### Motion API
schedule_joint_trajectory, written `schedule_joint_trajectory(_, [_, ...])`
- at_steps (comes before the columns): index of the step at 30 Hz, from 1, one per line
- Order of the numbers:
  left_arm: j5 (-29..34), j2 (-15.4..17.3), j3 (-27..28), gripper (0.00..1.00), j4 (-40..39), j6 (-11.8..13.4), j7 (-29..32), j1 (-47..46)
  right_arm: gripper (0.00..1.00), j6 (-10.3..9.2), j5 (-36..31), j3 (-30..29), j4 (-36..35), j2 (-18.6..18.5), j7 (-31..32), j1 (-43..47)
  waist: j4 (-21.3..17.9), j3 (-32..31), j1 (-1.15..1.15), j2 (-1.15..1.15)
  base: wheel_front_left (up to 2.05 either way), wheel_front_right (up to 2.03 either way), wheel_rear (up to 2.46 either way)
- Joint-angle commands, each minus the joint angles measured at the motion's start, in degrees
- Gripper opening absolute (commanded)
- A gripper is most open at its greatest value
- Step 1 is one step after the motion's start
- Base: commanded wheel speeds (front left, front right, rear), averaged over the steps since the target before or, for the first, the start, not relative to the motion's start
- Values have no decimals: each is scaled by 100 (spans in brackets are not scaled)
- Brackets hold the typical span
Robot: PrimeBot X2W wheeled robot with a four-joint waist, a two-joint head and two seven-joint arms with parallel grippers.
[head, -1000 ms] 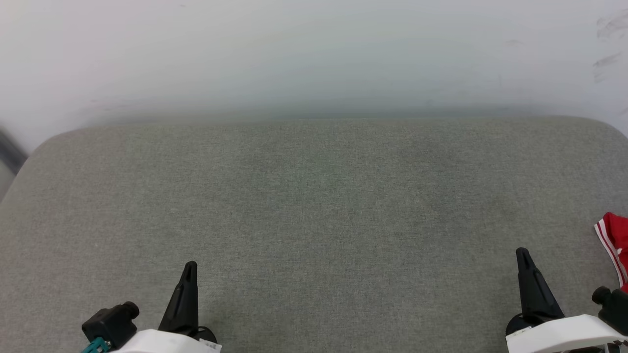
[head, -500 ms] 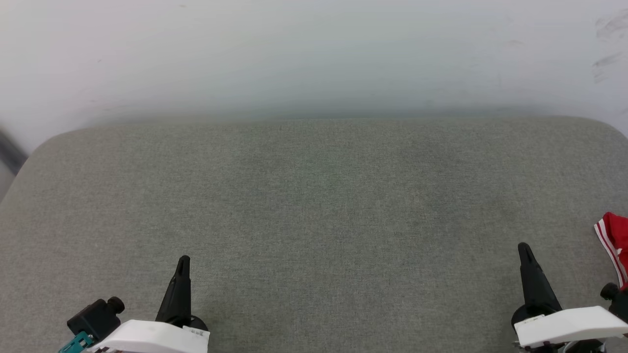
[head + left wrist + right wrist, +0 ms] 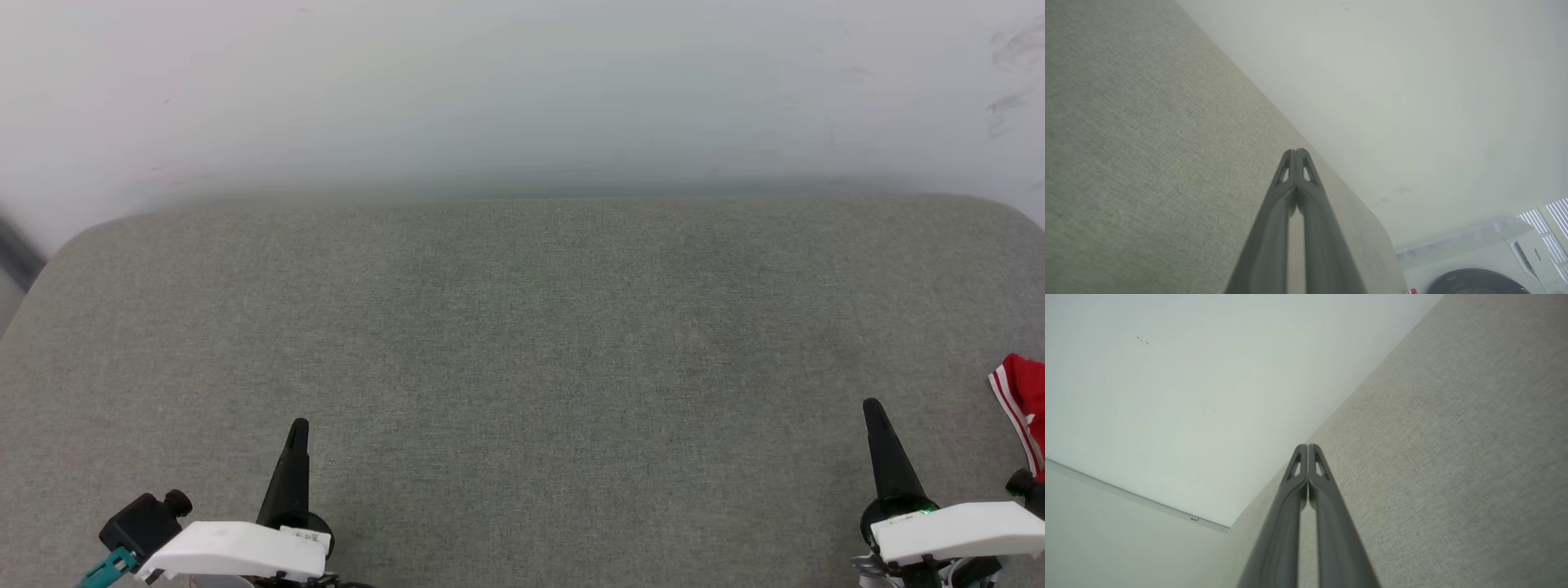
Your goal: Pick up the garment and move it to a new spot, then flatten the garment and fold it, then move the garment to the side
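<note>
My left gripper [image 3: 298,425], right gripper [image 3: 872,404] closed empty, idle probably because red white-striped garment [image 3: 1020,400] lies aside on grey fabric surface [image 3: 522,327]

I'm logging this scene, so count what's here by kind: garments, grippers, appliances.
Garments: 1, the red garment
Grippers: 2, left gripper and right gripper, both shut
Appliances: 1, a washing machine
Total: 4
</note>
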Motion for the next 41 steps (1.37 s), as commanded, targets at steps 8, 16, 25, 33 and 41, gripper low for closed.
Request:
schedule_joint_trajectory(8, [-615, 31, 78, 0, 30, -9, 157, -227, 0, -1, 624, -51, 38, -30, 144, -208, 0, -3, 0, 0, 0, 0, 0])
schedule_joint_trajectory(16, [-1092, 28, 140, 0, 96, -10, 285, -290, 0, -1, 1102, -84, 104, -20, 257, -281, -1, -5, 0, 0, 0, 0, 0])
schedule_joint_trajectory(25, [-1585, 22, 201, 0, 163, -11, 422, -370, 0, -1, 1592, -124, 173, -7, 381, -347, -1, -8, 0, 0, 0, 0, 0])
schedule_joint_trajectory(33, [-1989, 14, 253, 0, 223, -12, 535, -430, 0, -1, 1998, -156, 233, 7, 478, -408, -1, -11, 0, 0, 0, 0, 0])
schedule_joint_trajectory(41, [-2407, 3, 320, 0, 282, -13, 654, -485, 0, -1, 2421, -192, 294, 22, 591, -471, -2, -14, 0, 0, 0, 0, 0])
